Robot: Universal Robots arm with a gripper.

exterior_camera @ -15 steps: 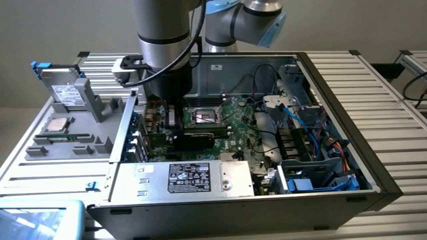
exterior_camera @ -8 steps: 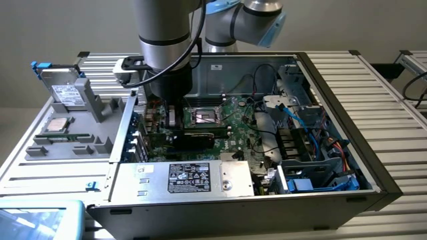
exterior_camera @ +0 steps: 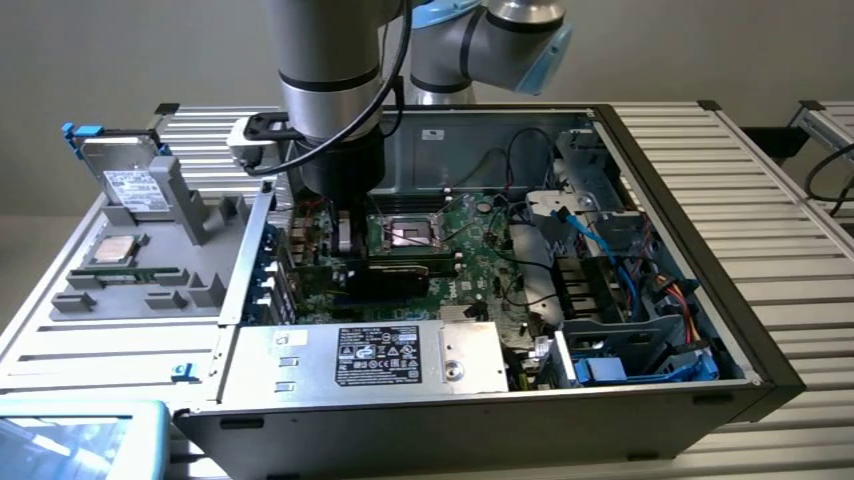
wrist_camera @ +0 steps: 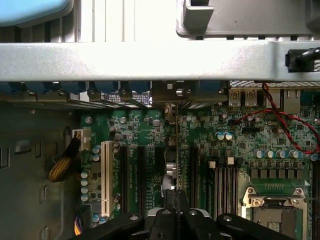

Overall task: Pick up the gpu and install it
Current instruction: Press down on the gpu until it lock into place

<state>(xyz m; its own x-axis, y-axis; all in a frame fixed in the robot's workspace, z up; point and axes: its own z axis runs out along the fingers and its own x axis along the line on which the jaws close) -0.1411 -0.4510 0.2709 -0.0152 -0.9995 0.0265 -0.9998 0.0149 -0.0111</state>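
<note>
Your claw (wrist_camera: 176, 212) grips the gpu (wrist_camera: 173, 150) edge-on over the motherboard (wrist_camera: 200, 135) slots — white slot (wrist_camera: 106, 177) and red wire (wrist_camera: 280, 125) nearby.

A robotics lab: an opened computer case (exterior_camera: 667, 300) on aluminium-profile benches (exterior_camera: 787, 230).

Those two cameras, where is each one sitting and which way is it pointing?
Exterior view: off the arm, above and in front of the open computer case, looking down into it; the robot arm reaches into the case.
Wrist view: on the arm's wrist, looking straight down at the motherboard; the shut gripper holds the gpu edge-on among the expansion slots.
Shared: both show the motherboard and the processor socket.
</note>
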